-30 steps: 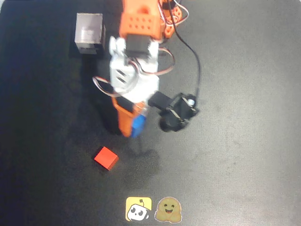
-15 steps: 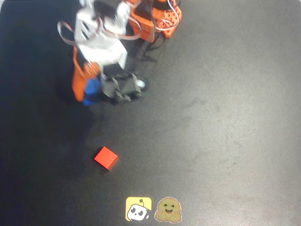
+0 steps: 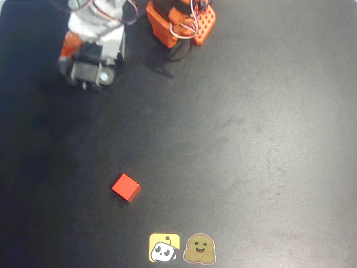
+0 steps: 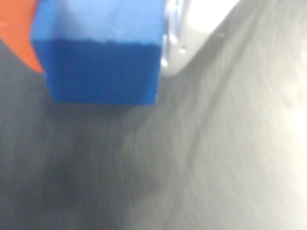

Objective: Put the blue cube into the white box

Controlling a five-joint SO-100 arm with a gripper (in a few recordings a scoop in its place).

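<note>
Over the last second the arm has swung from the middle of the black mat (image 3: 251, 139) up to about eleven o'clock in the overhead view, and its white and orange body now sits over the spot where the white box stood a second ago, so the box is hidden beneath it. That reads as the carry being nearly done: the gripper (image 4: 98, 28) seems to be arriving over the box, with the release likely the step still to come. In the wrist view the blue cube (image 4: 98, 62) is pinched between an orange finger (image 4: 17, 33) at nine o'clock and a pale finger (image 4: 192, 33) at three o'clock, hanging off the surface; the ground below is streaked with motion blur, so I cannot tell whether the cube is squarely above the opening. Counting what shows: one blue cube, in the grip; one red cube (image 3: 125, 187), lying alone toward seven o'clock on the mat, well apart from the arm; two cartoon stickers (image 3: 181, 248) side by side at six o'clock.
</note>
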